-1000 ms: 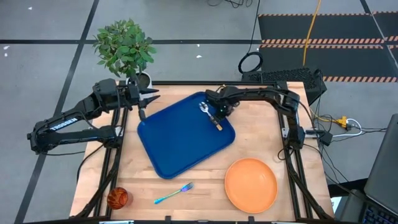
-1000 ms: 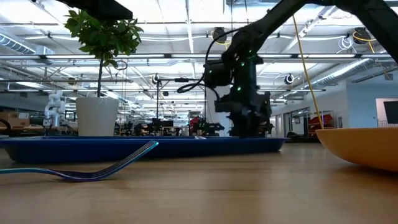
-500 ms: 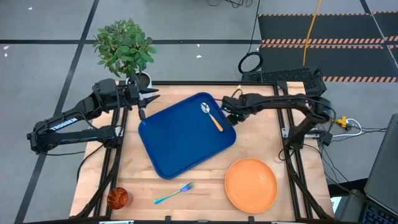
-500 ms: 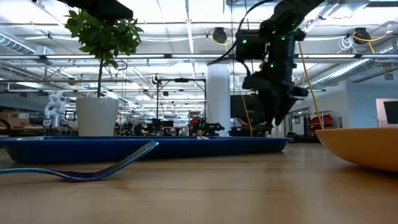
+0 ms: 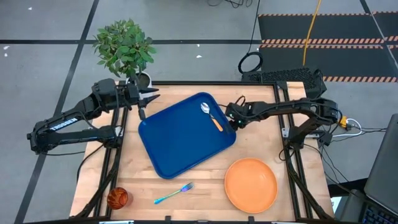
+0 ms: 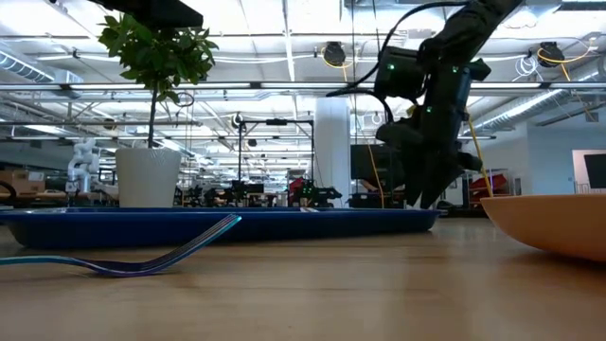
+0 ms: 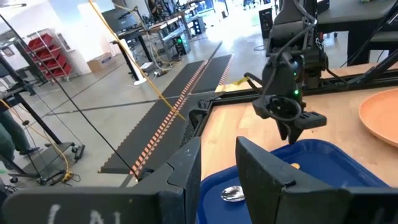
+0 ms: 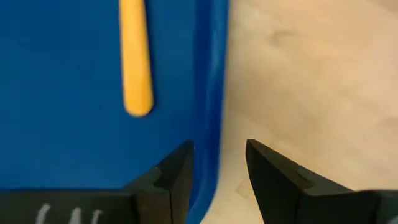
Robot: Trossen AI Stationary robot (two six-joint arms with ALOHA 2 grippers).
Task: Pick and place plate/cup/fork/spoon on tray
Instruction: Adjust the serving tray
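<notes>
On smooth blue tray [image 5: 180,140], orange-handled spoon [image 5: 211,116], right gripper [image 5: 234,122] parted empty at rim, left gripper [image 5: 151,94] open.

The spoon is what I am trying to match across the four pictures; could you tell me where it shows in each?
High view: the spoon lies in the tray's far right corner.
Low view: not visible; the tray's rim hides it.
Left wrist view: its silver bowl shows, low in the picture between the fingers, and a bit of its orange handle beyond the right finger.
Right wrist view: only its orange handle shows, on the blue.
Shared landmark: the tray.
</notes>
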